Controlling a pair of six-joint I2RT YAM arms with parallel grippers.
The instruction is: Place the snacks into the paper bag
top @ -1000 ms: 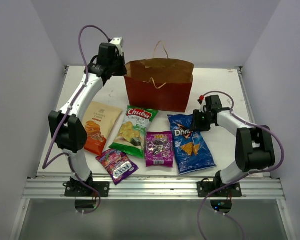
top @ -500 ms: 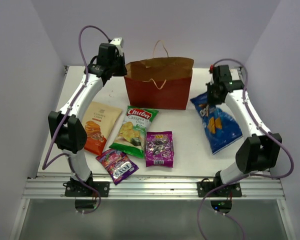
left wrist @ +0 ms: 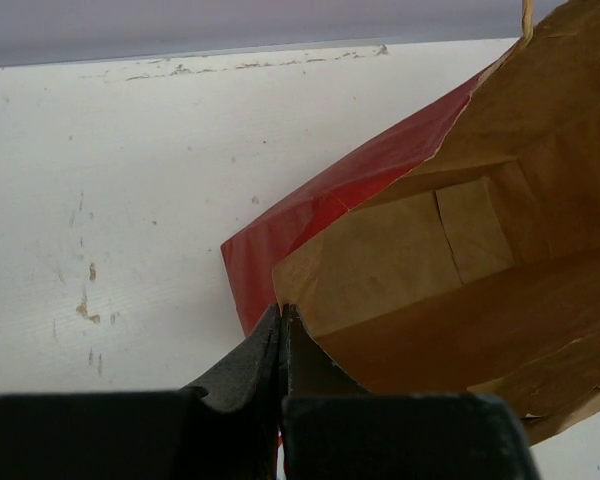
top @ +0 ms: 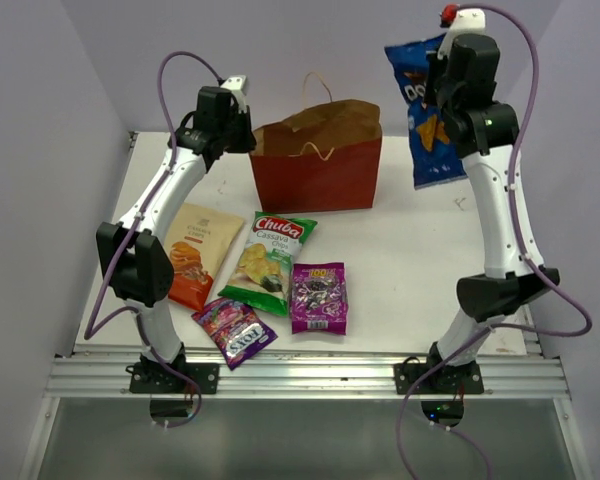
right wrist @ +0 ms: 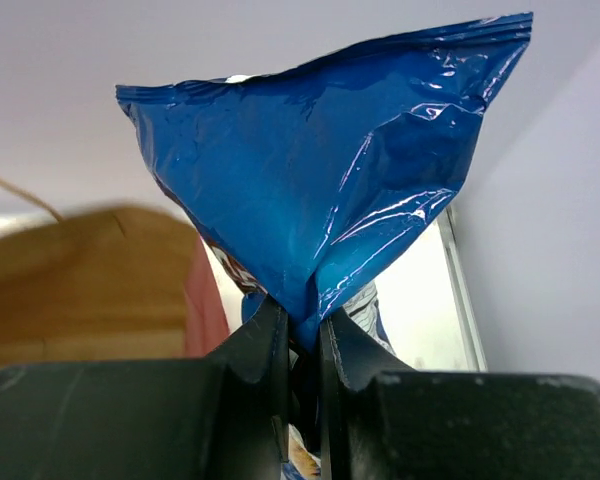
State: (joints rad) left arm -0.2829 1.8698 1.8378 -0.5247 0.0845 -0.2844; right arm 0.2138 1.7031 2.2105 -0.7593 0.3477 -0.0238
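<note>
Four flat foil packets lie on white worktop in front of reddish-brown paper carrier bag: beige-orange chip packet, green-white Chuba packet, purple candy pack, second purple candy pack. Blue Doritos packet hangs above-right of bag, top pinched in right gripper. Left gripper closed on bag's left rim.

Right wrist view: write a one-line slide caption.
The right gripper pinches the blue packet, bag blurred beyond.
</note>
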